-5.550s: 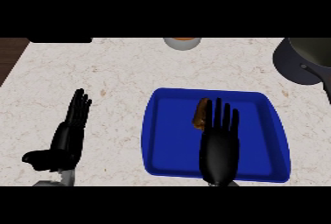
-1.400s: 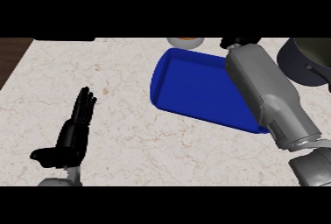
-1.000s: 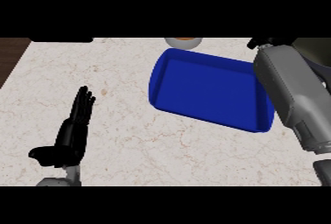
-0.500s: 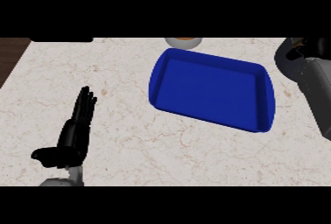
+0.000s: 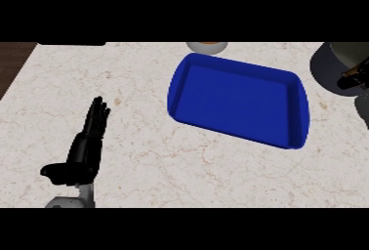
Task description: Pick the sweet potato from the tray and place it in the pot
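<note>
The blue tray [image 5: 238, 100] now lies bare; the right hand [image 5: 351, 79] has swung to the pot [image 5: 333, 62], its fingers' state and the sweet potato hidden. The left hand [image 5: 83, 149] rests, fingers straight.

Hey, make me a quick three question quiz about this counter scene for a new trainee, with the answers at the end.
1. True or false: the sweet potato lies on the blue tray.
2. Multiple choice: the pot shows at the view's A) upper right, B) lower left, C) centre.
3. Short answer: which hand shows open, to the left of the tray?
Key: 1 false; 2 A; 3 the left hand.
</note>
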You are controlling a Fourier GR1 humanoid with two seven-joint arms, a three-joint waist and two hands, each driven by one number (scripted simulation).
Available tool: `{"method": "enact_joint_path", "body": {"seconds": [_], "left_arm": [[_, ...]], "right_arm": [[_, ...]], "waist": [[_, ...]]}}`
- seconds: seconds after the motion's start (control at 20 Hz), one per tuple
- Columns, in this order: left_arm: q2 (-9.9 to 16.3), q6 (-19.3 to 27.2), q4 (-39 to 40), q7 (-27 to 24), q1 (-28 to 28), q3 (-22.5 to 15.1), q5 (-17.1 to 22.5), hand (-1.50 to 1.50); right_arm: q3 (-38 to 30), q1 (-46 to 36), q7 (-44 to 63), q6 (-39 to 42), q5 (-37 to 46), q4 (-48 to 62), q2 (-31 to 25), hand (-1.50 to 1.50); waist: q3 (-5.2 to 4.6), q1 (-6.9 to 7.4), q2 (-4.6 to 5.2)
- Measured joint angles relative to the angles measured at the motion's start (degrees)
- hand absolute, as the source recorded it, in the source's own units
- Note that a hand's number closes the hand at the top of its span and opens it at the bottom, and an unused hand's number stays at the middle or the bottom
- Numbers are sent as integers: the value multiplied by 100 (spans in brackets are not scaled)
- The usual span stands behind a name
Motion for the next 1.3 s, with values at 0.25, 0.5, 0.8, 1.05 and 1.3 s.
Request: {"method": "enact_joint_path", "body": {"seconds": [0.25,0.5,0.8,1.05,1.3], "left_arm": [[-23,10,-107,79,30,-47,-42,0],[-61,33,-153,89,37,-55,-62,0],[-84,54,-177,116,101,-51,-72,0],[-34,-23,-219,144,141,4,-1,0],[-73,15,-229,125,139,-7,-64,0]], "right_arm": [[-358,105,-4,226,-319,392,-243,-150],[-726,197,-360,409,-729,503,-317,-150],[-1531,461,-1645,-371,-1654,3,-116,-150],[-2384,643,-2716,-819,-2669,-484,23,-150],[-3084,926,-3580,-771,-3516,-525,-138,-150]], "waist": [[-56,54,-30],[-101,66,-58],[-39,11,-40],[6,-34,-17],[13,-25,-2]]}}
